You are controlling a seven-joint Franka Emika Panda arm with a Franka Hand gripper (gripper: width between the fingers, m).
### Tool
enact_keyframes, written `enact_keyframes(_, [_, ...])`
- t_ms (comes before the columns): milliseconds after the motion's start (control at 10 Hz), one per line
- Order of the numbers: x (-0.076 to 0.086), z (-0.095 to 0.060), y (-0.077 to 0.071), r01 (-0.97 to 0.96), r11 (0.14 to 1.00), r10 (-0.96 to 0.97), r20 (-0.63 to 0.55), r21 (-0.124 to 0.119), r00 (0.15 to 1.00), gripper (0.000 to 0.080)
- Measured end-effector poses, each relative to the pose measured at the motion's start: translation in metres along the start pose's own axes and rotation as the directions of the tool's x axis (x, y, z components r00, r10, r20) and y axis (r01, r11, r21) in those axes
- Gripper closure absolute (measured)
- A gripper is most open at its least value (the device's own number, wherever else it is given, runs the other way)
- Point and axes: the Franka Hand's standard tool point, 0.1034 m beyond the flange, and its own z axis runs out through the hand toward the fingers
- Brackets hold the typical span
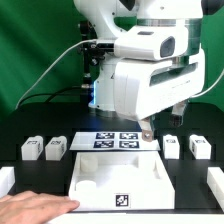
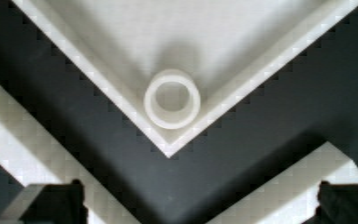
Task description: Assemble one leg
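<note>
Exterior view: my end effector (image 1: 148, 129) hung empty, fingers apart, over the panel (image 1: 150, 195) corner. Nearest leg (image 1: 172, 146) sat beside it on the bench (image 1: 12, 140). Likely light, stiff, slick plastic; I'd pinch its flat sides.

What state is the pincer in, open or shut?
The pincer is open: in the wrist view its fingers stand wide apart, with nothing held between them.

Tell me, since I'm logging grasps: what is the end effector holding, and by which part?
Nothing; the end effector hangs open and empty over the panel corner.
</note>
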Motion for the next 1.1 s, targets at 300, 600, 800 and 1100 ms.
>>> enact_keyframes(300, [0.000, 0.001, 0.000, 0.007, 1.000, -0.007, 0.001, 0.001, 1.000, 0.0150])
enact_keyframes(600, [-0.030, 0.007, -0.032, 0.194, 0.981, -0.194, 0.020, -0.003, 0.981, 0.0150])
enact_keyframes(800, [-0.054, 0.012, -0.036, 0.479, 0.877, -0.478, 0.030, -0.024, 0.878, 0.0150])
enact_keyframes(1100, [-0.061, 0.015, -0.032, 0.631, 0.776, -0.630, 0.033, -0.022, 0.776, 0.0150])
